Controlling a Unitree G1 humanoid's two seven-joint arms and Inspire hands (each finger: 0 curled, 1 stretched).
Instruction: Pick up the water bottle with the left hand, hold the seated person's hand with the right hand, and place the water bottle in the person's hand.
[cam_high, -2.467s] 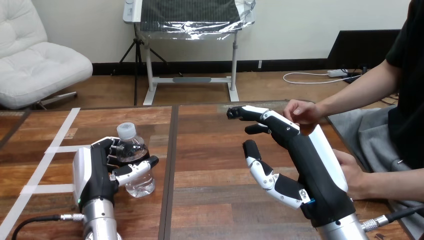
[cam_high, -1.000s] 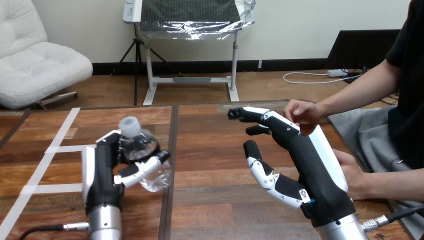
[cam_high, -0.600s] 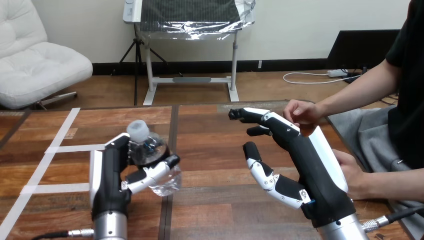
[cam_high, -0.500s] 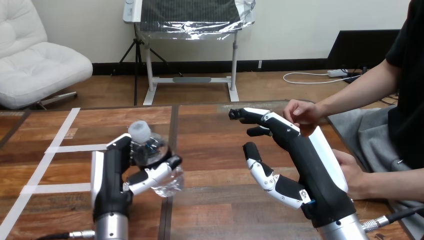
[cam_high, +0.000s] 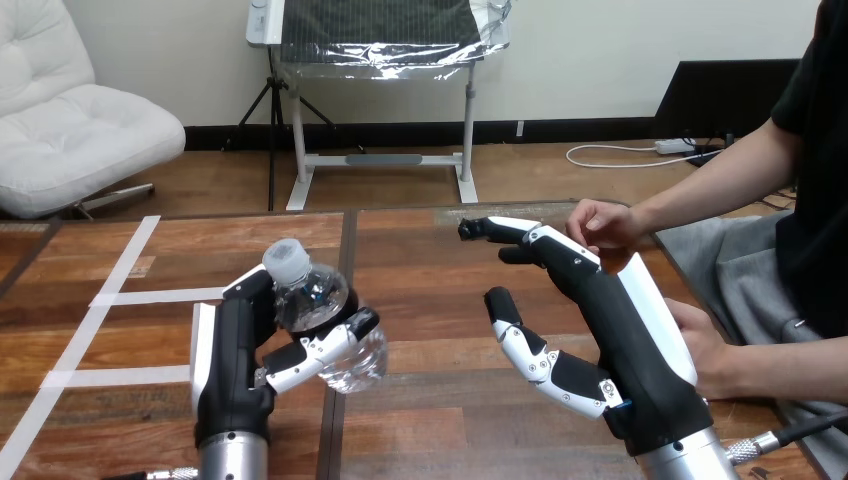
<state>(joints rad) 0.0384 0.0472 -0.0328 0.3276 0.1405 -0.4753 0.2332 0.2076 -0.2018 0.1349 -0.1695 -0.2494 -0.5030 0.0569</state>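
Water bottle (cam_high: 322, 312) leans tilted above the desk (cam_high: 430, 290), clamped between the curled fingers and thumb of the left robot hand (cam_high: 238, 365). The right robot hand (cam_high: 610, 330) is spread open, its knuckles beside the person's upper hand (cam_high: 603, 222); contact cannot be judged.

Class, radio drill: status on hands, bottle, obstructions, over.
Left hand shut on bottle, bottle tilted. Right hand open, beside person's upper hand, contact unclear. Nothing between bottle and right hand.

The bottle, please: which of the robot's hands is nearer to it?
Left. The left hand is curled round the bottle; the right hand is apart, off to its right.
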